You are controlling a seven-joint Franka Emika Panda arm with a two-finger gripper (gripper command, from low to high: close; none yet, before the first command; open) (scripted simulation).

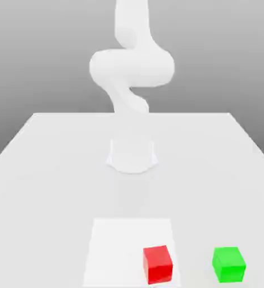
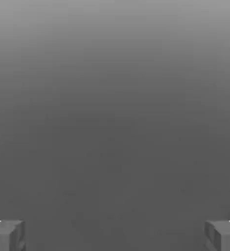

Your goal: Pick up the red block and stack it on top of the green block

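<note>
The red block (image 1: 158, 263) rests on the white table (image 1: 55, 169) near its front edge, slightly towards the exterior view's right of centre. About one block-width of bare table separates it from the green block (image 1: 228, 263), which sits further to the exterior view's right. Both cubes are upright, with nothing touching them. In the hand view my gripper (image 2: 115, 235) is open. Its two grey fingertips (image 2: 7, 235) stand far apart with nothing between them, against a plain grey background.
The white arm's base (image 1: 132, 154) stands at the middle of the table, and the arm (image 1: 132, 64) rises from it and bends upward out of the picture. A paler square patch (image 1: 114, 247) lies under and beside the red block.
</note>
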